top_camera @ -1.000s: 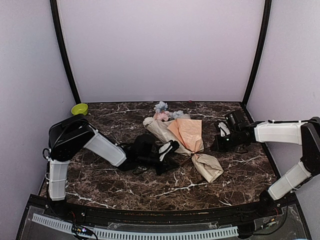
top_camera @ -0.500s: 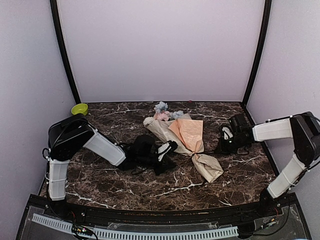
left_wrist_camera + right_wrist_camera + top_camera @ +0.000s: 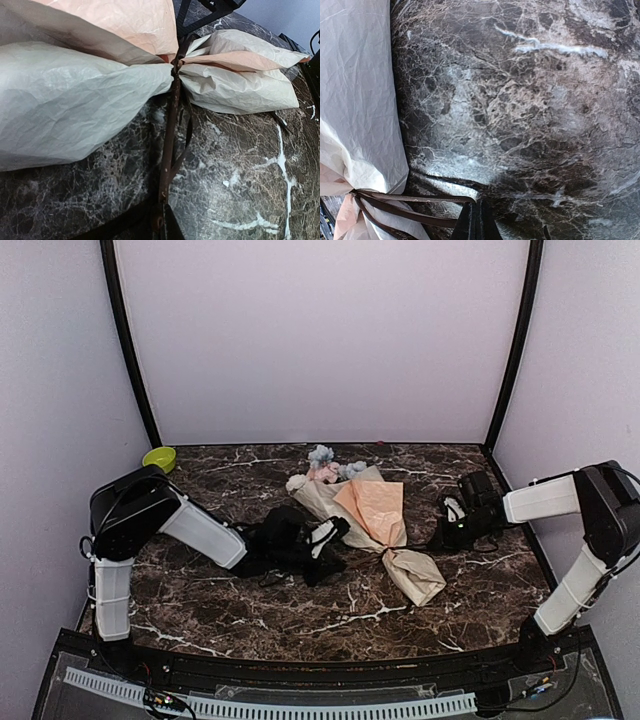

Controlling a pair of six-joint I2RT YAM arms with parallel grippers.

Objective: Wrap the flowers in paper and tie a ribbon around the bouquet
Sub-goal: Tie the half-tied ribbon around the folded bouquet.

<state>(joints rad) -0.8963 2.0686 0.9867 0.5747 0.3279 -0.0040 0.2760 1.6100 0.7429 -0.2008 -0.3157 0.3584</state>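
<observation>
The bouquet (image 3: 368,508) lies across the marble table (image 3: 250,600), a cone of beige and peach paper (image 3: 75,100) with pink, white and blue flowers (image 3: 323,464) at its far, wide end. The dark ribbon (image 3: 384,552) cinches the paper near its narrow tail. One strand (image 3: 169,145) runs from the cinch to my left gripper (image 3: 162,222), which is shut on it. My right gripper (image 3: 477,220) is shut on the other strands (image 3: 415,199), just right of the paper (image 3: 355,75). From above, the left gripper (image 3: 338,545) sits left of the cinch and the right gripper (image 3: 438,536) to its right.
A small green bowl (image 3: 158,457) stands at the back left corner. Lilac walls with black corner posts (image 3: 128,340) close in the table. A black rail (image 3: 300,670) runs along the near edge.
My right arm has folded back and its gripper has shifted a little to the right. The left gripper has drifted slightly left. The bouquet has barely moved.
</observation>
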